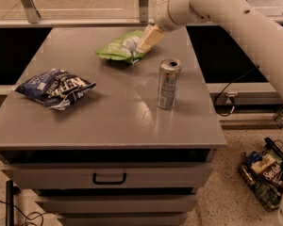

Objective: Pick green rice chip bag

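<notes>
a dark blue-and-white chip bag (pixel 54 87) lies at the left of the grey table (pixel 108 126), well apart from an upright silver can (pixel 168 84) right of centre. my gripper (pixel 146 40) hangs over the table's far side, beyond the can. a drawer (pixel 109 178) sits below; a wire basket (pixel 266 173) of packets stands on the floor, right.
</notes>
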You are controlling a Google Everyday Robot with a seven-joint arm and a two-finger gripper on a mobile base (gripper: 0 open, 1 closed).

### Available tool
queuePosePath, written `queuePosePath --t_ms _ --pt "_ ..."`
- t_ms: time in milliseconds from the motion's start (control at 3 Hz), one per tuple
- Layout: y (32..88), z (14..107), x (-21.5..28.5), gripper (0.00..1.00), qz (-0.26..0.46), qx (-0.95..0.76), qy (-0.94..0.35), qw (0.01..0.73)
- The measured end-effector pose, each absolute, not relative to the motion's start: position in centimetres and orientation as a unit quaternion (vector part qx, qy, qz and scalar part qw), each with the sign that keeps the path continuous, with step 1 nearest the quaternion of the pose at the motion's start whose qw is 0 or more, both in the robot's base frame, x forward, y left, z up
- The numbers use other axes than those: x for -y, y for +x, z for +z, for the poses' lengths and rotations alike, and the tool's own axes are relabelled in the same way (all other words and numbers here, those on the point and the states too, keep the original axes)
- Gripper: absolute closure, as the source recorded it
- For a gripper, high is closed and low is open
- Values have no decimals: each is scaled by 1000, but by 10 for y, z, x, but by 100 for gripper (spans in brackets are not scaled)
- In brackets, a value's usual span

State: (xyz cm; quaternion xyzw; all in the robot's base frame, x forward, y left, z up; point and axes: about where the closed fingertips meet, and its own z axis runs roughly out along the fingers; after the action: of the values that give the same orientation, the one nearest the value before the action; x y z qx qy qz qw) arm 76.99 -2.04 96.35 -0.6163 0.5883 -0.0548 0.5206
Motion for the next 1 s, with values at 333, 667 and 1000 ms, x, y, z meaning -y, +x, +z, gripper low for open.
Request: queuePosePath --t_ms 333,667,1000 --pt "767 960 15 0 -68 -534 -676 503" --pt "763 954 10 0 -98 -472 -733 479" --pt "758 946 1 0 -122 -427 -769 460"
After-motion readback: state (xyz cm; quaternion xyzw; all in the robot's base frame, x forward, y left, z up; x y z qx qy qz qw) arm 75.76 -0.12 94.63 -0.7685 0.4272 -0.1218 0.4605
